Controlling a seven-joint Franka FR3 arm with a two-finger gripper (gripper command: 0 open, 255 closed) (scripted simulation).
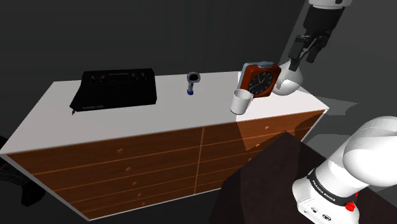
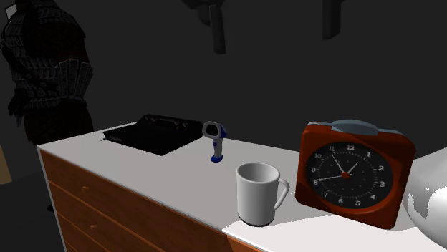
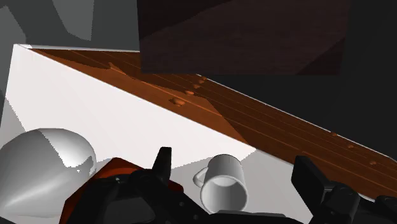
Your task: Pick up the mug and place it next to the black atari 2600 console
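A white mug (image 1: 241,101) stands upright near the front edge of the dresser's white top (image 1: 159,111), just in front of a red clock (image 1: 259,79). In the second exterior view the mug (image 2: 258,193) has its handle turned toward the clock (image 2: 354,173). The black console (image 1: 114,88) lies far off toward the shoulder view's left end of the top. My gripper (image 1: 304,56) hangs open in the air, above and to the right of the clock, holding nothing. Seen from the wrist, the mug (image 3: 222,184) lies well below the spread fingers of the gripper (image 3: 233,157).
A small grey-and-blue gadget (image 1: 192,81) stands between the console and the mug. A white dome-shaped thing (image 1: 287,86) sits beside the clock at the dresser's right end. Wooden drawer fronts (image 1: 159,162) face forward. A dark figure (image 2: 46,64) stands behind the far end.
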